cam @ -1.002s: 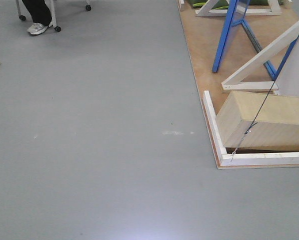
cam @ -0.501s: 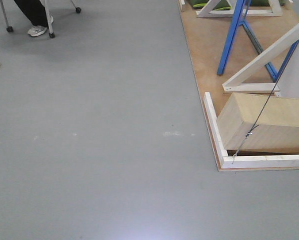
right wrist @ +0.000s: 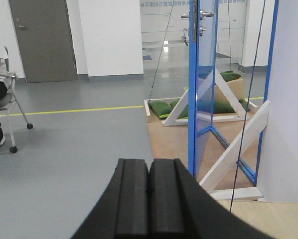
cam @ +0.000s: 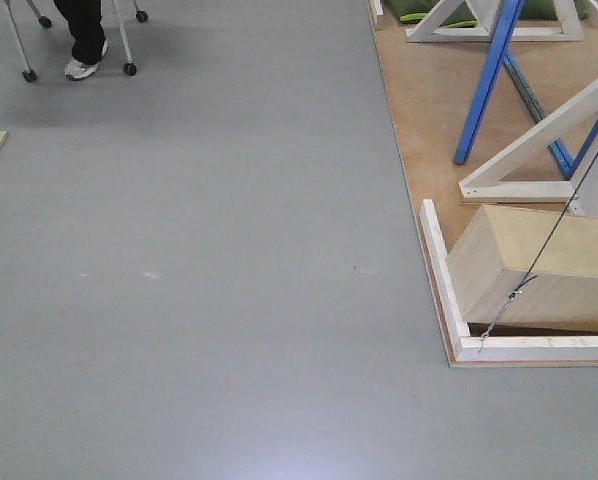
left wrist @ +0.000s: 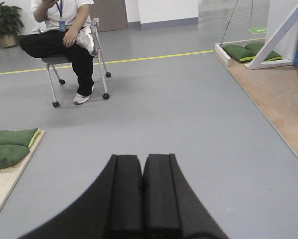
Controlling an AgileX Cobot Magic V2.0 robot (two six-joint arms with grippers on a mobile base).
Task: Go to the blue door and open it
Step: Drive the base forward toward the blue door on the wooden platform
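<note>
as the base rolled on over the last second, the wooden platform (cam: 429,120) and the tan box (cam: 579,255) on it slid rightward and lower in the front view, which read as the robot creeping forward over the grey floor (cam: 229,250) while angling a little left, not yet squared up to its target. the blue door (right wrist: 192,99) stood on that platform, ahead and to the right, seen almost edge-on from the right wrist camera, with its silver lever handle (right wrist: 198,15) high up and well apart from either arm. the left fingers (left wrist: 126,189) were pressed together with nothing between them, and the right fingers (right wrist: 134,194) were likewise closed on nothing. a seated person (left wrist: 64,35) on a wheeled chair was off to the left, well clear of the path. by that reading the approach remained the step in hand, and the base would likely need to swing right toward the platform before any reach for the handle made sense.
</note>
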